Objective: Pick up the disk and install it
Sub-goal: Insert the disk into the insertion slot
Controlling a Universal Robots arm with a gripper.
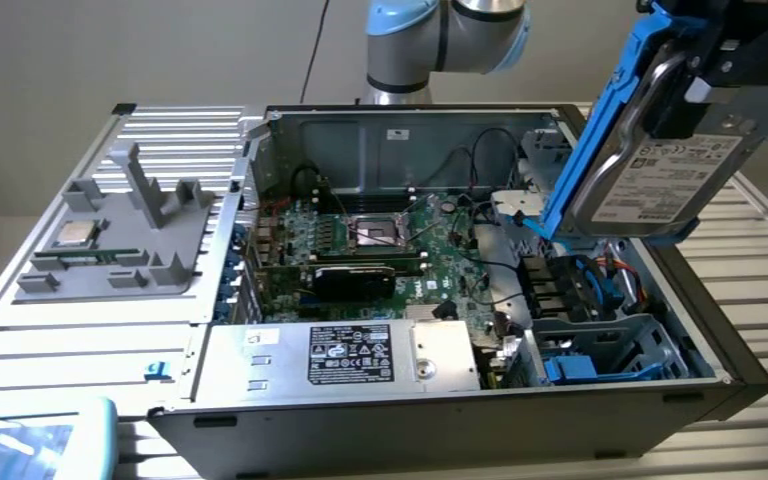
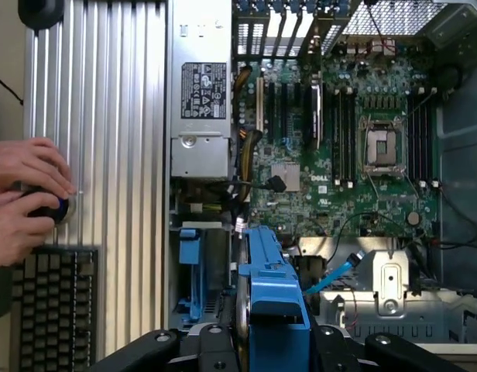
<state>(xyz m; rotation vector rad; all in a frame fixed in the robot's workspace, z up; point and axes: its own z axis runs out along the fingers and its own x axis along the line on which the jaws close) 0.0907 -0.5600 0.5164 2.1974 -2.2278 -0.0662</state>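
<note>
Entry: the disk [image 1: 662, 170], silver-grey, in blue carrier frame. Hangs in the air over the right side of the open computer case [image 1: 424, 420], at the exterior view's right, touching nothing inside. Clamped at its upper end by the gripper [image 1: 711, 75], with fingers [image 2: 211, 345] closed against both sides of the blue frame, seen edge-on in the wrist view. Extends straight down from the fingers, gripped end uppermost. Long axis steep, close to upright; leans with its top toward the exterior view's right. Faces its label toward the near side. Lower and nearer, in the case's right corner: blue-trimmed drive cage [image 1: 611, 345], likely the seat for it. Writing: white label on the disk, print and barcode too small to read; black label on power supply [image 1: 351, 355], unreadable; white mark on motherboard [image 2: 310, 180], apparently Dell
</note>
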